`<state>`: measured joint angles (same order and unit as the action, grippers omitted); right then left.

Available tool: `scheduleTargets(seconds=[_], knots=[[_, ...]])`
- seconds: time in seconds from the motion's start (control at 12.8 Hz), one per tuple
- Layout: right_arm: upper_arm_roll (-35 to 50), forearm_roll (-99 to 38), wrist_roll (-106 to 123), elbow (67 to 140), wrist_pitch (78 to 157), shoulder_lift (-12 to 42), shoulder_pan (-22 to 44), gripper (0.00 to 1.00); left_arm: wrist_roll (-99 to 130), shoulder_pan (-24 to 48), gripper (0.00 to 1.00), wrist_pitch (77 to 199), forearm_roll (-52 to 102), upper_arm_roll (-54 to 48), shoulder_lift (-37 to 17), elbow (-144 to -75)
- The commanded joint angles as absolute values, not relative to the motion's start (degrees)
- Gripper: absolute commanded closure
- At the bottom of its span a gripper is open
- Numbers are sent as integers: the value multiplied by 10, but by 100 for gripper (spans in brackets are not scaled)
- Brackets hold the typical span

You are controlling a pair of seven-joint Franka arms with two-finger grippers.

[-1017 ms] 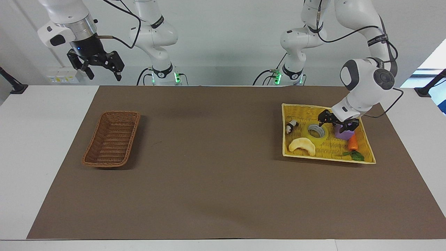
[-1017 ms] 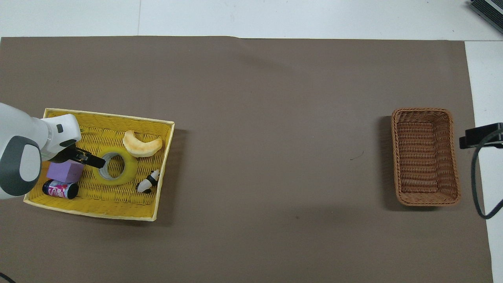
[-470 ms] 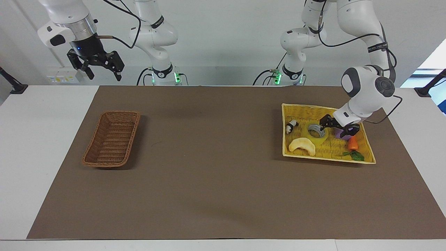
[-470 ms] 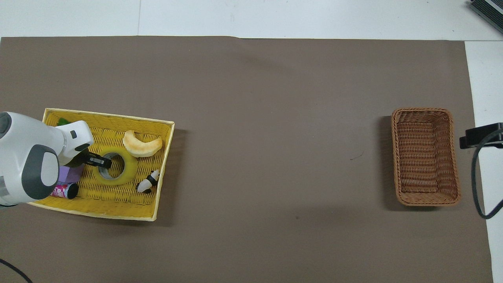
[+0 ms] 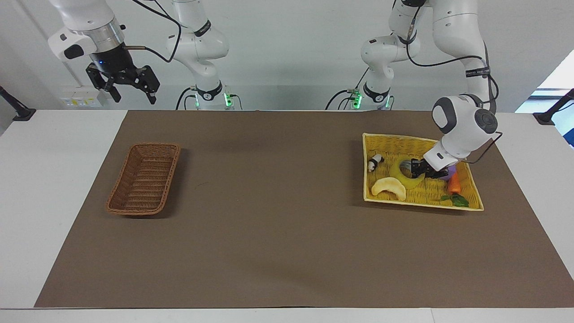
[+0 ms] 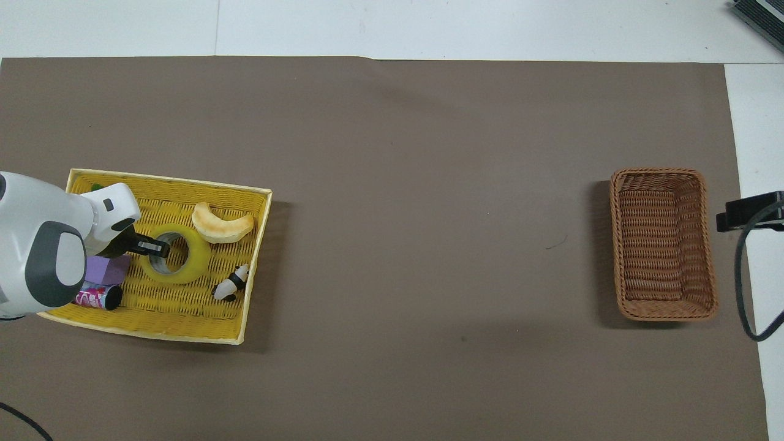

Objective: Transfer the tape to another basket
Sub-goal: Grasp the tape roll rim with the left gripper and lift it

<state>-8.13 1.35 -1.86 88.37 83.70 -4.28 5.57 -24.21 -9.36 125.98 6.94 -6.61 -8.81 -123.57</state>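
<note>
**Inspector A:** Tape [image 5: 403,176]: a yellow ring, located inside the yellow basket [image 5: 471,202] at the left arm's end of the table, near that basket's middle. The left gripper [image 5: 418,168] is down in the basket and clenched on the ring's wall at the side toward the purple block [image 6: 105,269], one finger inside the hole. The roll sits tilted in the facing view.

**Inspector B:** Noted. Contents of that basket, from the robots' edge outward?

**Inspector A:** At the edge nearest the robots, a small dark bottle with a pink label [image 6: 97,297] in the corner, and a black-and-white toy figure [image 6: 231,285] toward the inner wall. Next the purple block, then the tape. Farther out, a pale crescent piece [image 6: 222,224] just beside the tape. At the farthest edge, an orange carrot with green leaves [image 5: 454,184], toward the outer corner.

**Inspector B:** The brown wicker basket [image 5: 144,177]?

**Inspector A:** At the right arm's end of the brown mat [image 5: 278,224], well apart from the yellow basket; nothing seen in it.

**Inspector B:** Right gripper [image 5: 130,91]?

**Inspector A:** Raised high over the right arm's end of the table, fingers spread, holding nothing. That arm waits.
</note>
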Motion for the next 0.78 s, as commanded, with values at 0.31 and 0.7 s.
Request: scheduleTargets(seconds=[0.31,0.7], knots=[[-76,5,-25,889,829,-50,54,0,-201,-105,100,1114,80,-67,-61,-1128],[-71,4,-26,892,830,-53,72,0,-122,-111,100,987,97,-68,-43,-1030]])
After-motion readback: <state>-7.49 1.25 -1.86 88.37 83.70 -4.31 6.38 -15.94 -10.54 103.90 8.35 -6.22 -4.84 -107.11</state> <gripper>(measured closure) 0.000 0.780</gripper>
